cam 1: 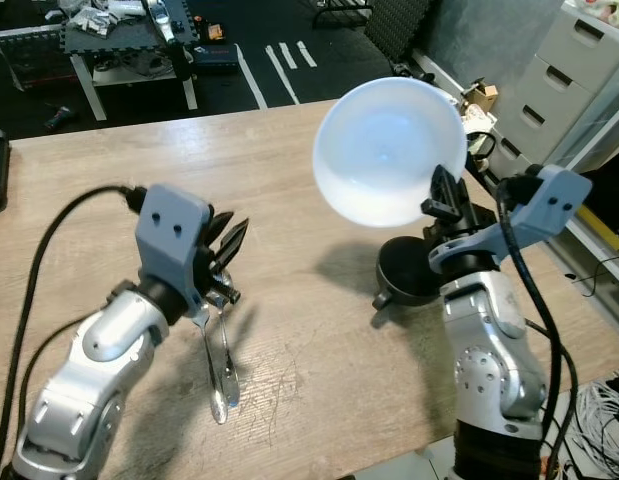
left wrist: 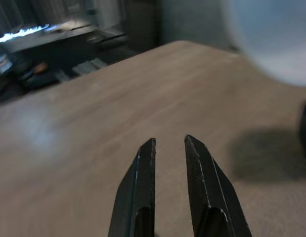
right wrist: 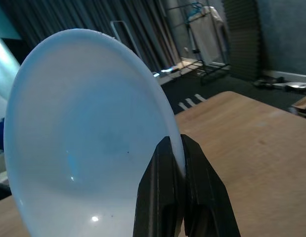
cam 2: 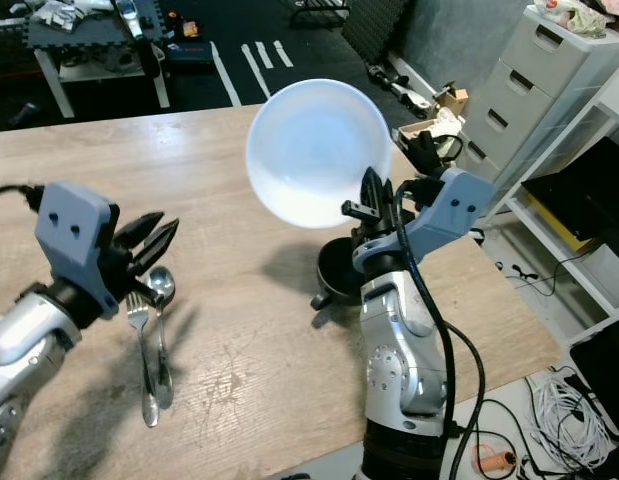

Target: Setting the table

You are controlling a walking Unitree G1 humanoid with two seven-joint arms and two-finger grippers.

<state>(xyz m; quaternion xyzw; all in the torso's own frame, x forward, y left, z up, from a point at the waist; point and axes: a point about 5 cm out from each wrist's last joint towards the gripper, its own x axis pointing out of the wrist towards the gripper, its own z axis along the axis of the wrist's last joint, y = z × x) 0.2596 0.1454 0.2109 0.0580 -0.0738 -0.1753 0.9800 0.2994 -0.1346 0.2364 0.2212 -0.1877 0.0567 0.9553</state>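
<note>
Our right gripper (right wrist: 176, 148) has its fingers pinched on the rim of the white bowl (cam 1: 389, 150), tilted in the air above the black mug (cam 1: 409, 272); the left gripper (left wrist: 170, 148), slightly parted and empty, hovers over fork (cam 2: 141, 345) and spoon (cam 2: 161, 330), which lie lengthwise toward us on the surface (cam 1: 139, 170). The black mug's far side is probably hidden.

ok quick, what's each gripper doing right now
Left gripper: open, holding nothing, above the fork and spoon.
Right gripper: shut on the white bowl's rim, bowl held up.

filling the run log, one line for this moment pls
right gripper: holds white bowl by rim, aloft | left gripper: open above fork, spoon
</note>
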